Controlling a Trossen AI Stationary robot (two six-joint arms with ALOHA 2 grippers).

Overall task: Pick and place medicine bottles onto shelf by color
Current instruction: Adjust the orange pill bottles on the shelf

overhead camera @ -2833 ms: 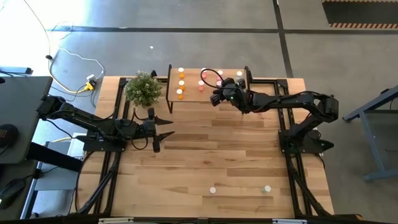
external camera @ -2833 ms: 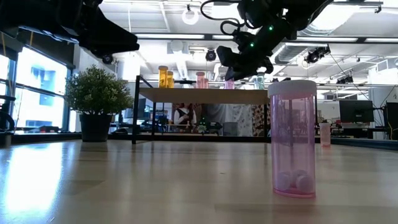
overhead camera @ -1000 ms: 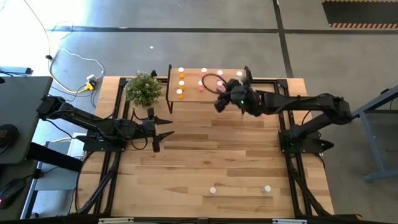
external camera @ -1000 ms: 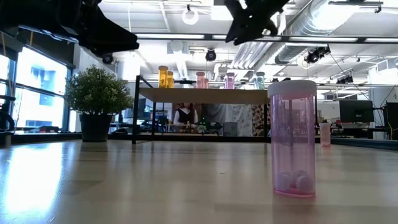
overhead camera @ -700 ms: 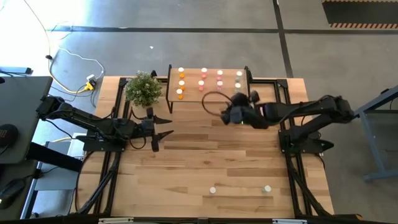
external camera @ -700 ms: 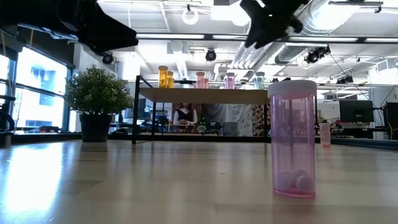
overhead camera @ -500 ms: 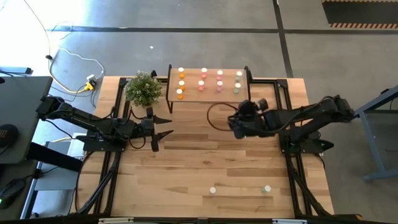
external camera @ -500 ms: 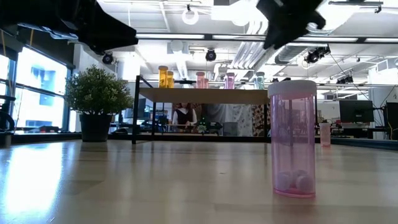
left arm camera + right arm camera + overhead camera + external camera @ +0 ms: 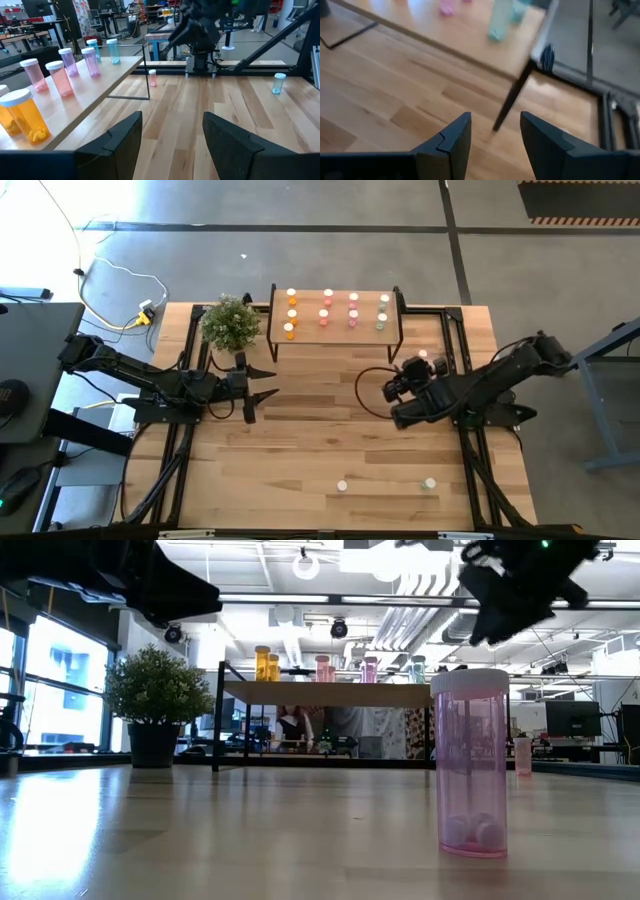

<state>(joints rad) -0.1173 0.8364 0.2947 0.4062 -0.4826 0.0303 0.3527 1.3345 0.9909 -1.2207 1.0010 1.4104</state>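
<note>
The shelf stands at the table's far edge with bottles in rows on it, a plant beside its left end, and two bottles near the front edge.

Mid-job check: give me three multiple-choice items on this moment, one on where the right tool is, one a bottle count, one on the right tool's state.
1. Where is the right tool?
A. Over the shelf
B. Over the table, in front of the shelf's right end
C. At the table's front edge

2. How many loose bottles stand near the table's front edge?
A. Two
B. Four
C. None

3. The right tool is:
A. Shut on an orange bottle
B. Shut on nothing
C. Open and empty

Answers:
1 B: the high view shows it off the shelf, above bare planks.
2 A: the high view shows one white cap near the middle and one to its right.
3 C: its wrist view shows the fingers apart with only table between them.
</note>
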